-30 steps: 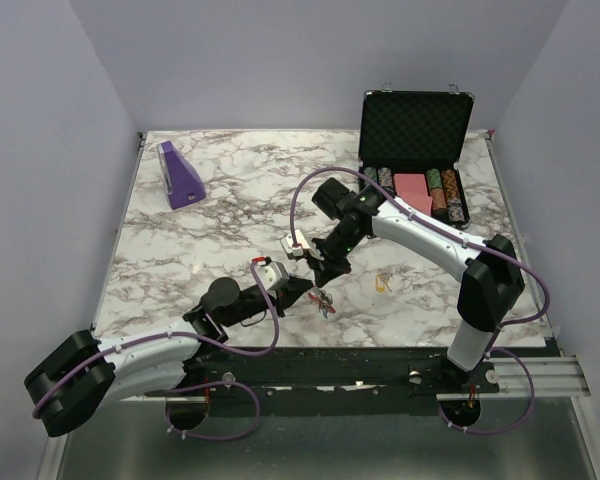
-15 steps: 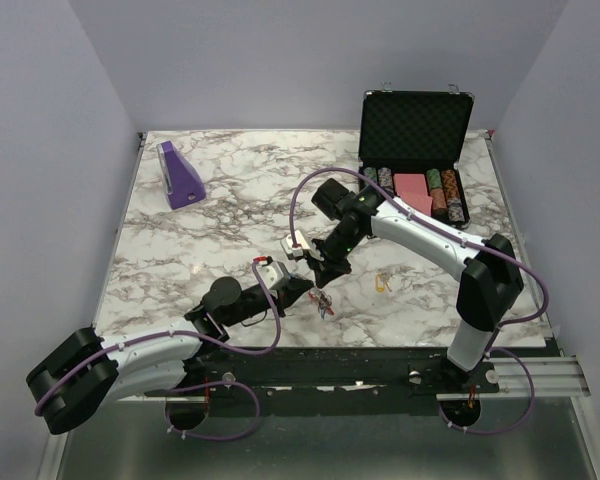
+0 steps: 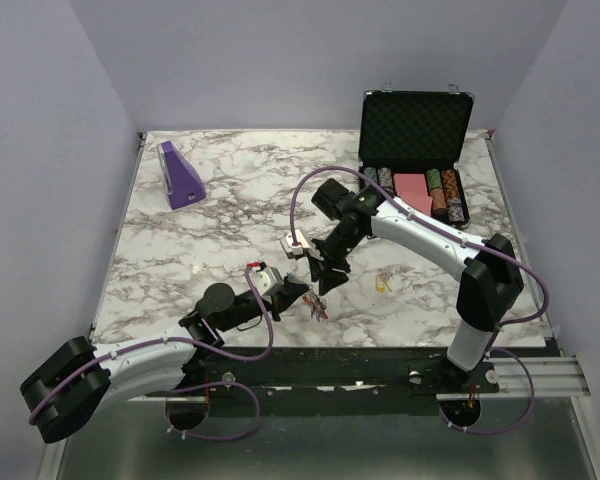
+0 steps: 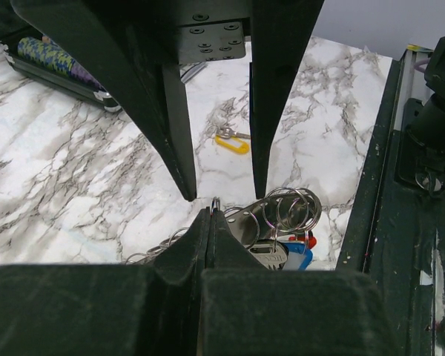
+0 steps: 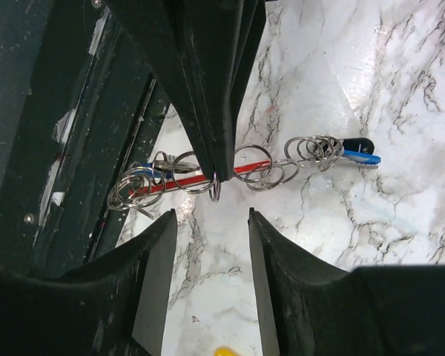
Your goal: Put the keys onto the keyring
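Note:
The keyring [image 3: 318, 306] is a bunch of thin metal rings with a red strip [image 5: 241, 169] and hangs in the air near the table's front edge. My left gripper [image 4: 210, 211] is shut on one thin ring [image 5: 215, 188] of the bunch. A blue key [image 5: 358, 156] hangs on the far end of the bunch [image 4: 276, 219]. My right gripper [image 5: 211, 216] stands open just above that pinched ring, its fingers [image 4: 179, 141] apart on either side and touching nothing. A yellow key [image 3: 383, 284] lies loose on the marble to the right, seen beyond the fingers [image 4: 231, 142].
An open black case [image 3: 415, 120] with poker chips [image 3: 442, 190] stands at the back right. A purple wedge [image 3: 180, 175] sits at the back left. The table's front edge and black rail [image 4: 400, 185] run right beside the keyring.
My right gripper has opened and let go of the ring. My left gripper has shut on the ring and now holds the bunch alone, shifted slightly.

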`<state>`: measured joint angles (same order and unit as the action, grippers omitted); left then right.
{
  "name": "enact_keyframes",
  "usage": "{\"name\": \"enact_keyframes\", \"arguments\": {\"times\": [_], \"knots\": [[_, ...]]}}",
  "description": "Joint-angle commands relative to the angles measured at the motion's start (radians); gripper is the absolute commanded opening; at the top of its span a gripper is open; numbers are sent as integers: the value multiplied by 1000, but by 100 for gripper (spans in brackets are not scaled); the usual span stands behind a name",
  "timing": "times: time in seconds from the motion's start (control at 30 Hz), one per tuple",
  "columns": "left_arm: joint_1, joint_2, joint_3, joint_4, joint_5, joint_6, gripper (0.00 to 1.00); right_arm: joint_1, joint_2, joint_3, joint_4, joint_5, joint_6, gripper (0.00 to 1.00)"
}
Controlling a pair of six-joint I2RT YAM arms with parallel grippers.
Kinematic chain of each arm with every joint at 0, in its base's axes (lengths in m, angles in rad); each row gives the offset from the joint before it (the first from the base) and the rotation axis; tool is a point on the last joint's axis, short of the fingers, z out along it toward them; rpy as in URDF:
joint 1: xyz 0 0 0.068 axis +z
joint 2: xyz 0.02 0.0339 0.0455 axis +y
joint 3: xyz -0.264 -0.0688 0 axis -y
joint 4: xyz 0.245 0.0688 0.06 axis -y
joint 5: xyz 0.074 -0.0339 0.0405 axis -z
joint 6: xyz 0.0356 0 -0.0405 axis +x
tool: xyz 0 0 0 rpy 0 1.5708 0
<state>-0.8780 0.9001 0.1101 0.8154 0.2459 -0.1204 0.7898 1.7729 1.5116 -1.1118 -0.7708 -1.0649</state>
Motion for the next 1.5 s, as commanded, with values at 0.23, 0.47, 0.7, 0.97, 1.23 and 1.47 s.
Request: {"name": "enact_keyframes", "arguments": {"times": [0.23, 0.47, 0.7, 0.97, 1.23, 1.47], "knots": [[17, -118, -44, 9, -34, -28, 0, -84, -53, -4, 70, -41, 72, 54], [42, -199, -17, -114, -34, -76, 0, -296, -107, -43, 182, -218, 177, 53], [73, -279, 22, -252, -8, -88, 0, -446, -245, -326, 460, -403, 218, 83], [119, -345, 37, -341, 33, -87, 0, -504, -256, -395, 351, -302, 128, 77], [123, -357, 56, -380, 67, -91, 0, -578, -299, -507, 443, -98, 230, 77], [125, -363, 53, -392, 52, -85, 0, -691, -155, -481, 443, -22, 520, 62]]}}
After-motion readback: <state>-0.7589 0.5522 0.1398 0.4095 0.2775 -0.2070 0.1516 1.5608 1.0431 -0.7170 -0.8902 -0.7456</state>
